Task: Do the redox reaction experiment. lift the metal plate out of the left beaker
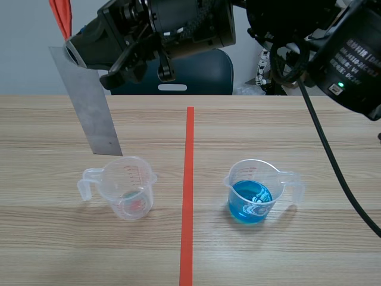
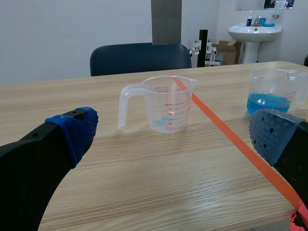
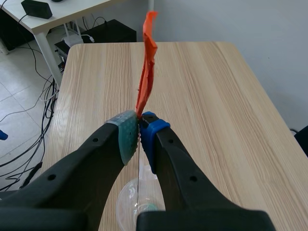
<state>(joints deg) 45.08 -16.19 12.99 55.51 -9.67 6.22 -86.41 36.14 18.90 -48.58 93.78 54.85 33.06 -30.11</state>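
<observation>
- Clear beaker (image 1: 255,196) part-filled with blue liquid, upright on the wooden table (image 1: 297,250), right of the red tape line (image 1: 189,196), handle toward the right edge.
- Dark blue chair (image 1: 202,74) just behind the far edge, near its middle.
- White washbasin (image 2: 254,31) at the wall beyond the table.
- White desk (image 3: 62,12) off one end, black box (image 3: 36,8) on top; loose cables (image 3: 48,108) on the floor beside.

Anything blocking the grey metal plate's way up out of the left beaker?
Nothing visible does. The right gripper is shut on the flat grey metal plate, its lower edge hanging just above the clear plastic left beaker rim.
</observation>
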